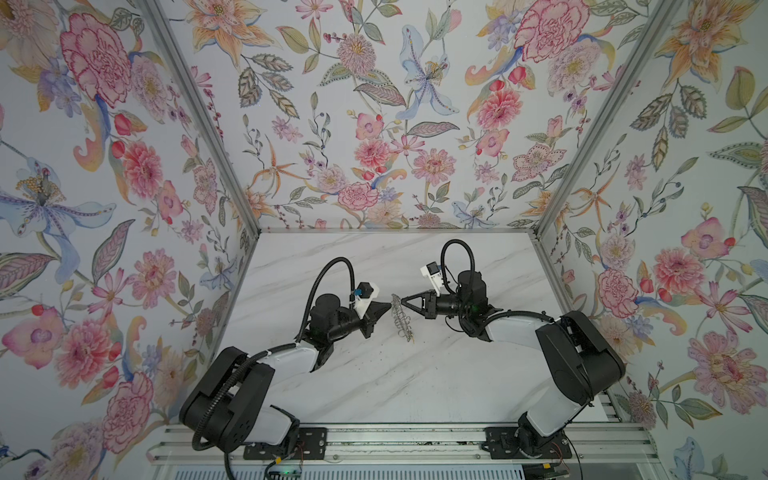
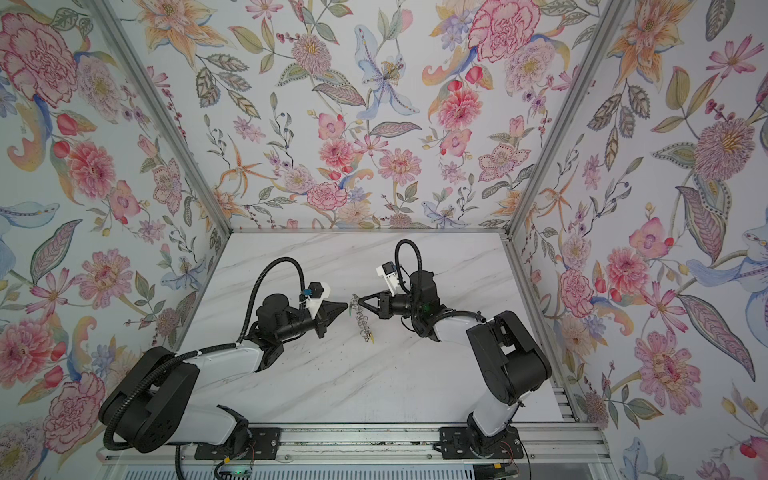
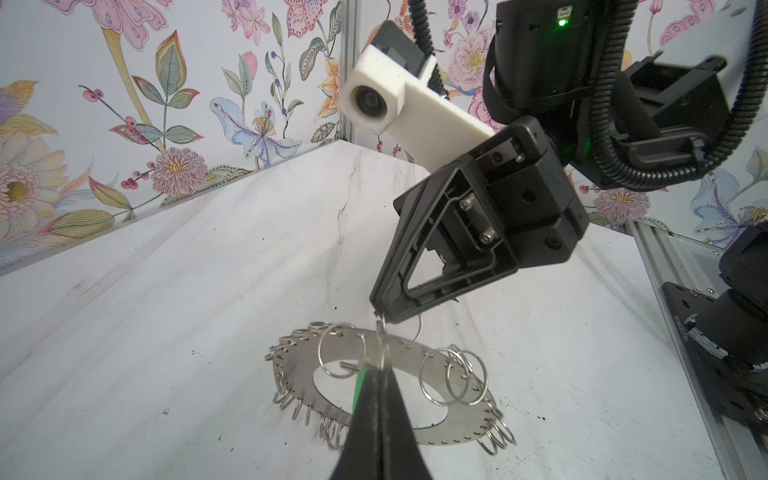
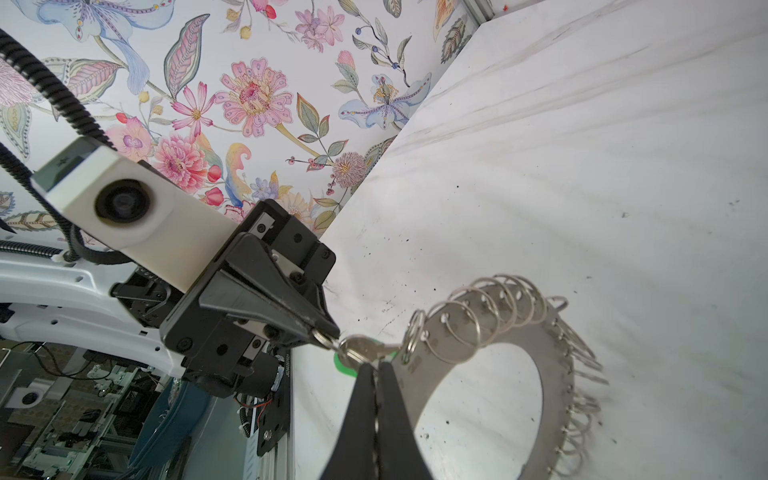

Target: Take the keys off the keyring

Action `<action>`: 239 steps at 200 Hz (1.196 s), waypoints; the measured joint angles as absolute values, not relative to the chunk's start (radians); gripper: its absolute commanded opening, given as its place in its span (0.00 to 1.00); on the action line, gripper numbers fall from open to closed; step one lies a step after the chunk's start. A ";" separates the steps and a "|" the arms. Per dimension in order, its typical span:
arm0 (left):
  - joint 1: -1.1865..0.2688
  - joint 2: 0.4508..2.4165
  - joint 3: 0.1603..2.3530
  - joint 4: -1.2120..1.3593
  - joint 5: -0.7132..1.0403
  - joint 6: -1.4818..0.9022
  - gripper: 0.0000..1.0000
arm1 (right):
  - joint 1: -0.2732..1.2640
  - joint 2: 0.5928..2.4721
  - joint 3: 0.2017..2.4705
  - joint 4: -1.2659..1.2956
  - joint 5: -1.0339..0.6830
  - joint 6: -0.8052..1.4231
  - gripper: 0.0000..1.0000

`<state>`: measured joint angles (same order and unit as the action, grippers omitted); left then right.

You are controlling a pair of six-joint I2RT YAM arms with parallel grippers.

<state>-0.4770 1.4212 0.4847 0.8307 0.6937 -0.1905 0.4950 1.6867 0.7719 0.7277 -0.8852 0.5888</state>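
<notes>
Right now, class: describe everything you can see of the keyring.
The keyring is a flat grey metal disc with a large round hole; small holes along its rim carry many wire rings. It is tilted over the table, one side raised. There the left gripper and right gripper, jaws shut, pinch the green-tagged key and its ring. A yellow tag hangs at the low end.

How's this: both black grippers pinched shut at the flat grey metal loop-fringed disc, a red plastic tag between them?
Not red: the plastic tag is bright green, as the right wrist view shows. The left gripper and right gripper are indeed pinched shut at the grey metal disc.
</notes>
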 measured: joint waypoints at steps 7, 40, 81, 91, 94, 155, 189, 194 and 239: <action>-0.477 1.421 0.485 0.830 0.696 -0.191 0.00 | 0.496 1.687 0.770 0.726 -0.885 0.588 0.04; -0.477 1.422 0.485 0.830 0.701 -0.191 0.00 | 0.498 1.686 0.770 0.664 -0.894 0.537 0.11; -0.477 1.424 0.485 0.834 0.704 -0.191 0.00 | 0.496 1.650 0.728 0.559 -0.893 0.477 0.17; -0.477 1.430 0.488 0.833 0.704 -0.191 0.00 | 0.495 1.636 0.723 0.542 -0.893 0.468 0.17; -0.477 1.432 0.489 0.833 0.705 -0.191 0.00 | 0.494 1.633 0.723 0.539 -0.894 0.465 0.18; -0.477 1.448 0.505 0.830 0.734 -0.191 0.00 | 0.462 1.639 0.801 0.506 -0.992 0.367 0.32; -0.477 1.448 0.505 0.830 0.736 -0.191 0.00 | 0.477 1.692 0.889 0.489 -1.034 0.325 0.32; -0.477 1.448 0.505 0.830 0.738 -0.191 0.00 | 0.481 1.697 0.895 0.484 -1.037 0.319 0.32; -0.477 1.448 0.505 0.830 0.750 -0.191 0.00 | 0.511 1.717 0.911 0.434 -1.044 0.286 0.32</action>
